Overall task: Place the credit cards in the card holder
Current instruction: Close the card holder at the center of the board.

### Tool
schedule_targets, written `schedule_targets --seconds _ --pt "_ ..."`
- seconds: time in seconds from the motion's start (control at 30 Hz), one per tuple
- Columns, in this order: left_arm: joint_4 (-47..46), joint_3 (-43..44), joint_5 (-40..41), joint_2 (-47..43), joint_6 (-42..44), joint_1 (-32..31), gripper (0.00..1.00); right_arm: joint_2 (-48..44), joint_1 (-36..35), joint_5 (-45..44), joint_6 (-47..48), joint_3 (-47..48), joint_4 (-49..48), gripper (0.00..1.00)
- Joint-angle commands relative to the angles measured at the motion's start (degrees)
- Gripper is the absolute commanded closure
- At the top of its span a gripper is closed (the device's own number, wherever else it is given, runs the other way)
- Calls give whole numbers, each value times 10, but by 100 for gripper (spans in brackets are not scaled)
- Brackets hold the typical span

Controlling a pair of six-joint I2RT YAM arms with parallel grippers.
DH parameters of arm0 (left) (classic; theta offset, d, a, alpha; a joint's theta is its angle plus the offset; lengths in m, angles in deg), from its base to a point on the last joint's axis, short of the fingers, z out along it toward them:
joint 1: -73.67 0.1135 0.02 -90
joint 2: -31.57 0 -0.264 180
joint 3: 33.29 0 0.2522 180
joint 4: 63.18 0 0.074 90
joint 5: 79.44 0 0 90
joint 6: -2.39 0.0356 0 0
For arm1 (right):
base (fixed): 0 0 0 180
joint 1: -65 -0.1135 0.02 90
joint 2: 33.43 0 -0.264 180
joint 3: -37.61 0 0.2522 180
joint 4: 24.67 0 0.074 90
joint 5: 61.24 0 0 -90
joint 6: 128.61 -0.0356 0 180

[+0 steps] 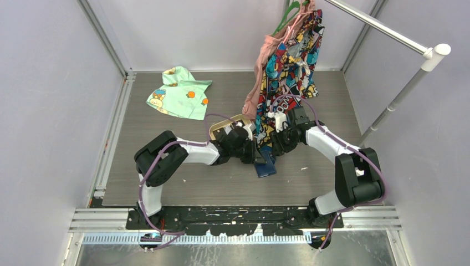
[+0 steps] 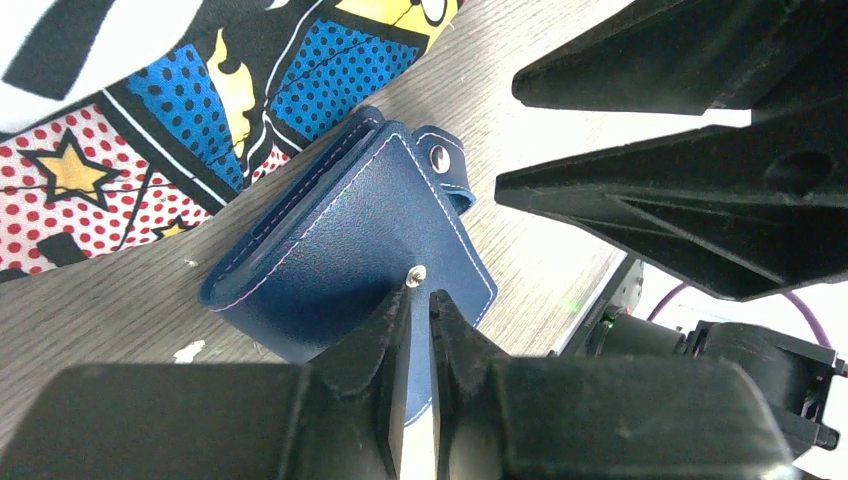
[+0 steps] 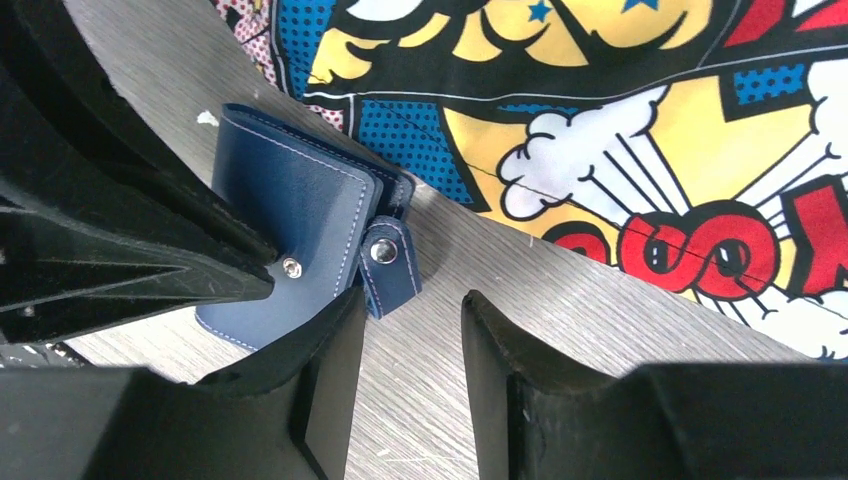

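A pale green child's shirt (image 1: 180, 94) lies flat on the far left part of the grey wood-grain bench (image 1: 182, 177), well apart from everything else. The left arm (image 1: 183, 152) reaches rightward across the middle of the bench, past the rim of a tan tray (image 1: 239, 118) that shows just beyond its wrist.

The left fingers (image 2: 395, 320) stand narrow, with only a thin slit between them. Their tips rest on the cover of the card holder (image 2: 340, 240), right at its metal stud (image 2: 416, 273). Whether they pinch anything or only press on the cover cannot be told.

The card holder is folded shut with its navy cover facing up. It sits on the bench between the two arms, at about the middle of the bench's width. Its snap tab (image 3: 388, 265) is undone and curls over the cover's edge, beside the stud.

The right fingers (image 3: 335, 340) come in from the other side and stand moderately wide, with bare bench showing between them. The inner one lies just beside the tab and the cover's corner, and nothing is held.

A comic-print garment (image 1: 291, 61) hangs behind them. Its hem lies on the bench against the card holder's far edge. At the far right, a white rail (image 1: 382, 25) slants across the upper corner.
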Motion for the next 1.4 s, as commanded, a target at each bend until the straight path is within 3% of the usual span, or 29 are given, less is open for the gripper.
schedule_targets --seconds 0.0,0.3,0.8,1.03,1.1,1.27,1.37 --pt "24 4 15 13 -1 -2 85 -32 -4 55 50 -5 -22 52" --pt "16 0 10 12 -3 -2 86 13 -59 -26 137 18 12 49" --pt "13 -4 9 15 -6 -2 86 51 -84 -209 121 24 -40 51" --pt "12 -4 9 15 -8 -1 86 35 -81 -241 105 21 -54 51" --pt "12 -3 10 13 -8 -1 86 19 -63 -202 81 30 -46 50" --pt "16 -2 10 5 -11 -1 86 -71 25 24 21 13 -35 50" --pt "18 2 10 4 -15 -2 86 -90 29 54 -6 6 -28 51"
